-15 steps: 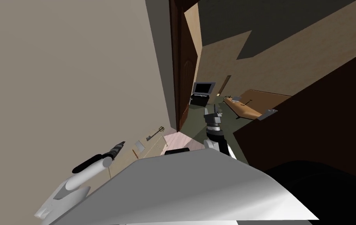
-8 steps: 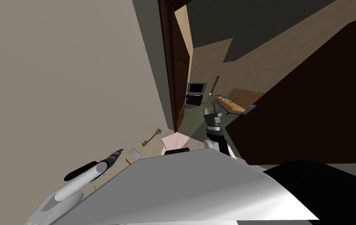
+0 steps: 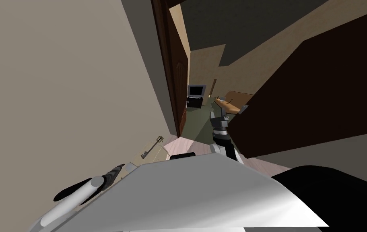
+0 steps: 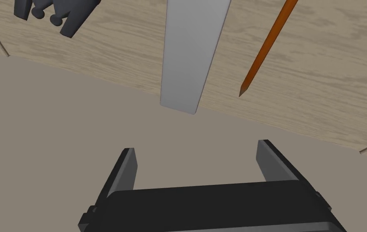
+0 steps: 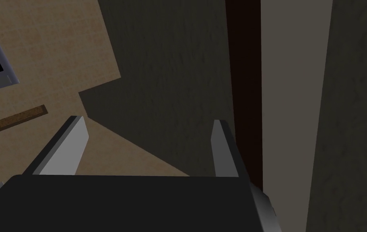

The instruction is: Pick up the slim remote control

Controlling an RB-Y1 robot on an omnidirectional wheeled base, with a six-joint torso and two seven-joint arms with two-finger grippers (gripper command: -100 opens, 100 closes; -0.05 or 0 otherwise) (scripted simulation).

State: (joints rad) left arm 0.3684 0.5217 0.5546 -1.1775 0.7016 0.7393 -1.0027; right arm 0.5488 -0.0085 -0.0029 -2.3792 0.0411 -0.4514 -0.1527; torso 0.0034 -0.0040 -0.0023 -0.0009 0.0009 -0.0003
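Observation:
The slim remote control (image 4: 190,52) is a long, plain grey bar lying on a light wood tabletop (image 4: 331,92). Its near end reaches just past the table's edge. My left gripper (image 4: 198,161) is open a short way short of that end, roughly in line with it, with nothing between its fingers. In the head view the remote (image 3: 131,166) shows as a small grey patch just beyond my left gripper (image 3: 116,172). My right gripper (image 3: 219,119) is held out ahead of my chest, and its wrist view shows it open (image 5: 142,149) and empty.
An orange pencil (image 4: 267,44) lies beside the remote and a dark key (image 4: 54,12) on the other side; the key (image 3: 151,146) also shows from the head. A beige wall (image 3: 58,80), a dark brown door (image 3: 174,80) and a dark panel (image 3: 319,100) stand close. Beyond are a TV (image 3: 196,90) and a wooden bench (image 3: 227,105).
My head view has turned, so the room has slid left and the dark panel at right looms larger. My left arm sits lower and further left in the picture. Both grippers stay open.

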